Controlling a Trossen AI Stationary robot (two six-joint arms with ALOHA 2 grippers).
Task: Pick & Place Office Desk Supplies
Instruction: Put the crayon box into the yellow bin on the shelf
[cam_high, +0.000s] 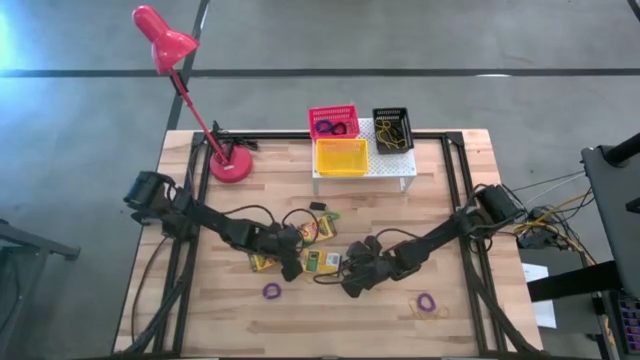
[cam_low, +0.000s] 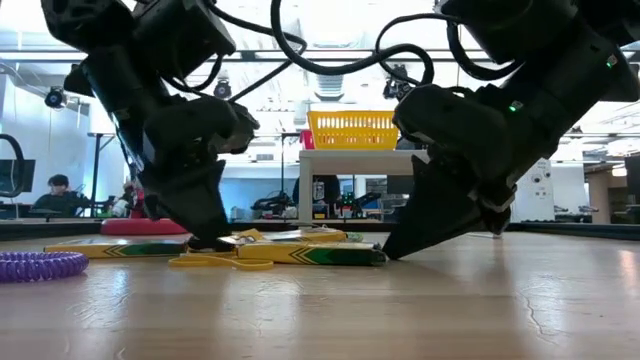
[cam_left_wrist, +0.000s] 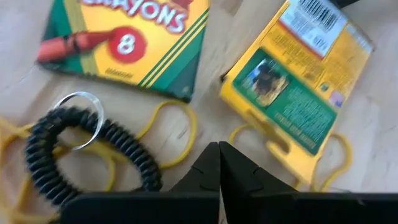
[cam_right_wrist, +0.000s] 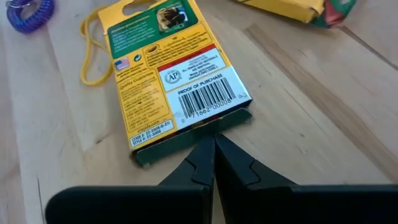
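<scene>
Both arms reach in to the lower middle of the high view, over a cluster of flat yellow-and-green cardboard crayon boxes lying on the pale wooden surface (cam_high: 455, 250). The left claw (cam_high: 291, 268) has its fingers pressed together with nothing between them, tips hanging just beside a black coiled elastic loop (cam_left_wrist: 93, 149) with a metal ring and thin yellow elastic loops (cam_left_wrist: 171, 127); a face-up crayon box (cam_left_wrist: 124, 40) lies at the upper left of its wrist view. The right claw (cam_high: 353, 283) is likewise closed and empty, its tips at the bottom edge of a face-down crayon box with a barcode (cam_right_wrist: 171, 78).

The boxes look light, stiff and thin, and probably slide easily on the wood. Lying flat, they offer little to pinch from above; the short edge or a lifted corner seems the likeliest hold, with the fingers opened first. The loops look soft and springy and may snag; one yellow loop runs under the barcode box.

A purple coiled loop (cam_high: 271, 291) lies below the cluster, another (cam_high: 428, 301) at lower right. The yellow mesh basket (cam_high: 341, 156), pink-red basket (cam_high: 333, 122) and black basket (cam_high: 392, 129) sit on the white perforated shelf (cam_high: 400, 170) at upper centre, with clear wood between. The red desk lamp (cam_high: 165, 40) stands at upper left, well apart.
</scene>
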